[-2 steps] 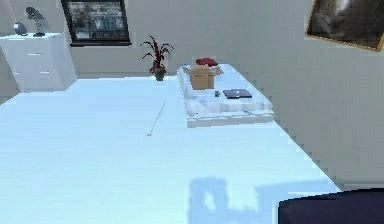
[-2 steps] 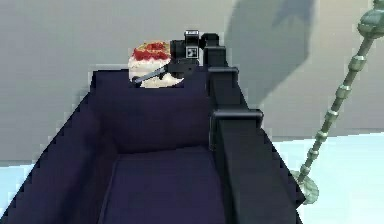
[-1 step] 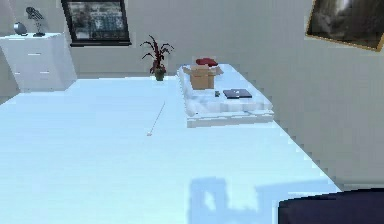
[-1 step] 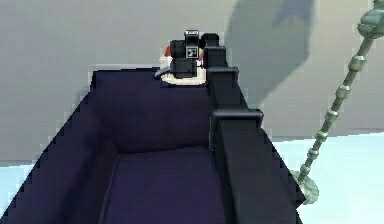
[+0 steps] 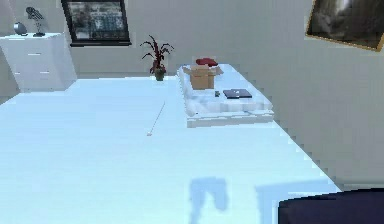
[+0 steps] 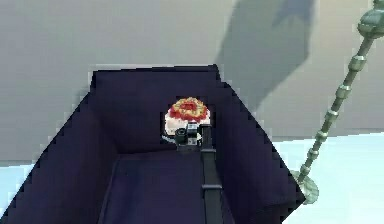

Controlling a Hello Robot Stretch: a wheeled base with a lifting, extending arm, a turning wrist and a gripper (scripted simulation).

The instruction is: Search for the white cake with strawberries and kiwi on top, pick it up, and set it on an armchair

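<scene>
Since the armchair (image 6: 110,130) lies right under the arm (image 6: 211,180), step: probably the set-down, so the robot should lower slowly and keep level.
Gripper (image 6: 186,133): holds the cake.
Cake (image 6: 187,112): at the gripper's far end.
Surface: dark seat below the gripper.
Room: pale floor (image 5: 100,150), bed (image 5: 225,112), potted plant (image 5: 157,55).

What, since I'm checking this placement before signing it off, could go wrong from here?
The cake is at the gripper, in front of the armchair backrest. It is held in the air, so it may fall or tip onto the seat. The beaded pole stands close by the armchair's side, so a base turn might knock it.
</scene>
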